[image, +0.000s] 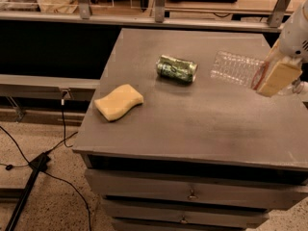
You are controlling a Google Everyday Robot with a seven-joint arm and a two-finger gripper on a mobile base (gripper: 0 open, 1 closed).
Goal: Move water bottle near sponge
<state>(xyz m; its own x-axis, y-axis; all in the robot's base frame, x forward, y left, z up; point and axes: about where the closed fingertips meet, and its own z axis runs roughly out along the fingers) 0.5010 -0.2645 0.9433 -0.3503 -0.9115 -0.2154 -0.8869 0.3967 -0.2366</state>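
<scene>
The water bottle is clear ribbed plastic with a red-edged label. It is held on its side above the right of the grey table. My gripper is at the bottle's label end by the right edge, with a tan finger in front of the bottle, and it appears shut on it. The pale yellow sponge lies on the left part of the table, far from the bottle and gripper.
A crushed green can lies on its side between the sponge and the bottle. Drawers are below the table top. A dark shelf stands to the left and black cables lie on the floor.
</scene>
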